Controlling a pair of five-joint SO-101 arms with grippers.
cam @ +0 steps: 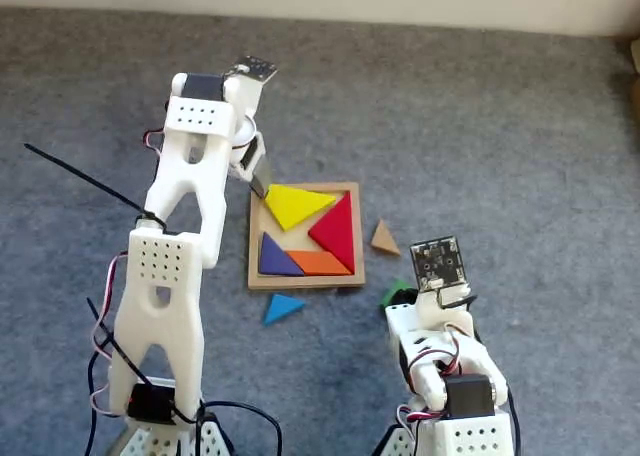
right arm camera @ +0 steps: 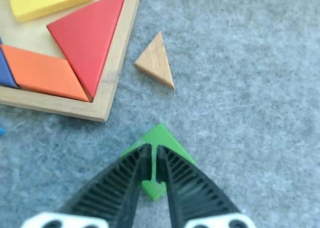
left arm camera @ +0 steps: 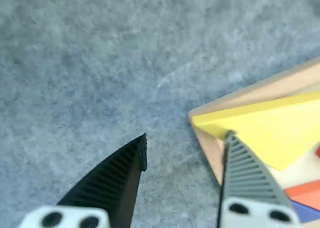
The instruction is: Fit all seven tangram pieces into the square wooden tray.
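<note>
The square wooden tray (cam: 300, 281) lies mid-table. It holds a yellow triangle (cam: 292, 204), a red triangle (cam: 338, 232), a purple triangle (cam: 274, 257) and an orange parallelogram (cam: 320, 263). My left gripper (left arm camera: 186, 135) is open at the tray's far left corner (left arm camera: 250, 90), one finger (left arm camera: 242, 170) over the rim beside the yellow triangle (left arm camera: 272, 130), the other over carpet. My right gripper (right arm camera: 153, 148) is shut, its tips just above a green piece (right arm camera: 167, 138) lying on the carpet near the tray's right front corner. Whether they touch it is unclear.
A small tan triangle (cam: 384, 238) lies on the carpet right of the tray, also seen as the tan triangle (right arm camera: 156, 63). A small blue triangle (cam: 283, 307) lies in front of the tray. Grey carpet stretches all around.
</note>
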